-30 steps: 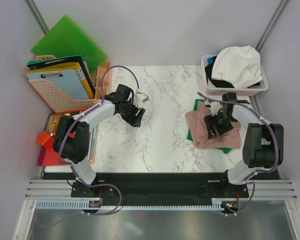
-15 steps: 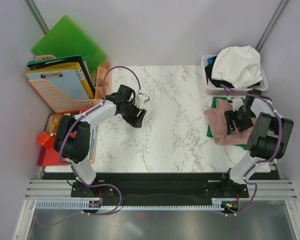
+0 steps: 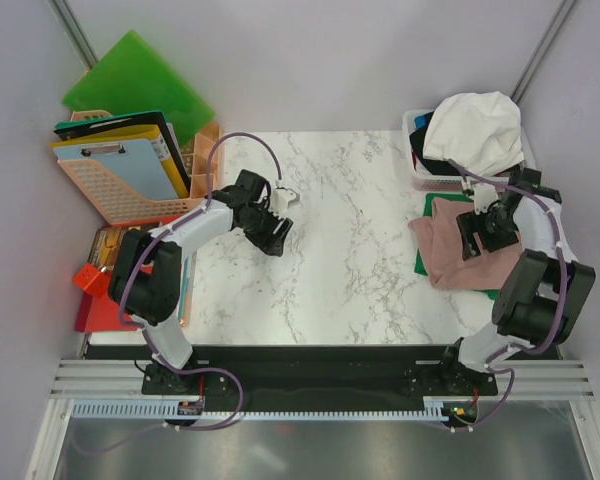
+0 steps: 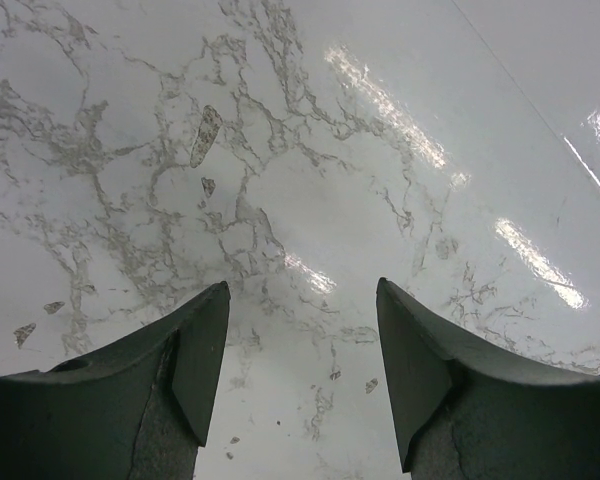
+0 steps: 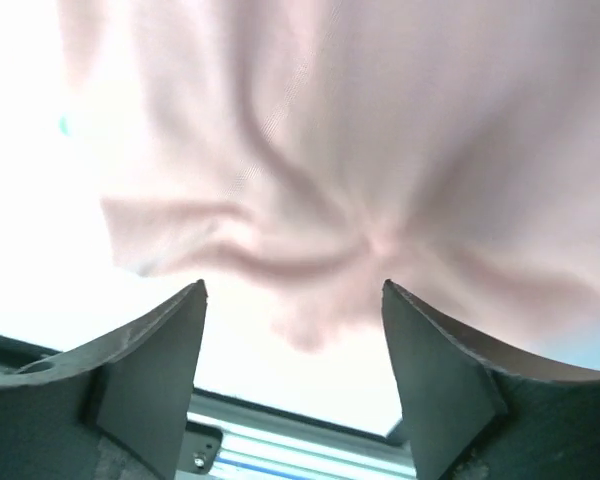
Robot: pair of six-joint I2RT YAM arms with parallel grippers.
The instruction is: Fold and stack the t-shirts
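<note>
Pink t-shirt [image 3: 442, 252], long axis unclear

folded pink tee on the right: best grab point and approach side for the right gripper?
Likely the pink t-shirt by its edge facing the middle of the table. It lies flat and folded on a green t-shirt, so only edges offer a lip. Bring the open right gripper straight down there and pinch the layers.

The left arm [image 3: 195, 225] is reaching forward, elbow bending, the left gripper [image 4: 300, 310] holding its jaws parted. The right arm [image 3: 555, 238] is arching outward, the right gripper [image 5: 293, 300] gaping wide, seemingly pointing downward
</note>
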